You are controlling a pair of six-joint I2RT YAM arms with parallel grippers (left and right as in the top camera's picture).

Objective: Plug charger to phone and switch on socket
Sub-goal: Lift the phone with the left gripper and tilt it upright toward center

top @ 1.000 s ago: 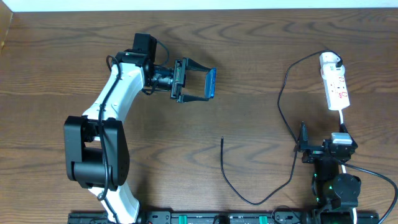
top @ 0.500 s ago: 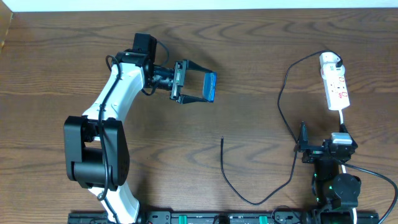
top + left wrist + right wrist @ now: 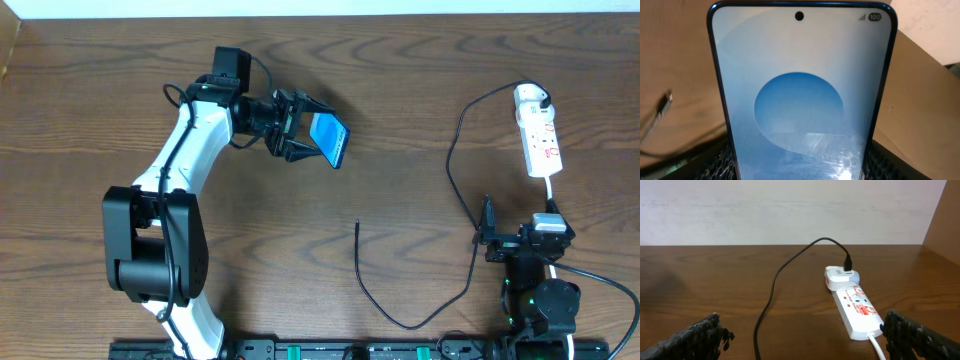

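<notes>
Phone (image 3: 329,140) sits clamped between the fingers of the left end effector (image 3: 320,136), lifted off the counter (image 3: 420,60) and tilted so its lit blue screen faces partly up. In the left wrist view the screen fills the frame just ahead of the end effector, showing a pale background with a blue circle, a camera hole at the top and a signal mark in the corner; the dark ribbed finger pads (image 3: 722,161) press on both long edges near the lower end of the phone.

The charger (image 3: 357,245) lies on the counter, its free plug tip well apart from the left end effector, below and to the right of it in the overhead view. From there the black cable loops toward the right end effector (image 3: 802,329), passes close by its left finger and runs ahead of it to a white adapter (image 3: 840,276) at the far end of the socket (image 3: 855,307).

The right end effector is empty, fingers spread wide, with the socket lying on the counter ahead of it, nearer its right finger.
</notes>
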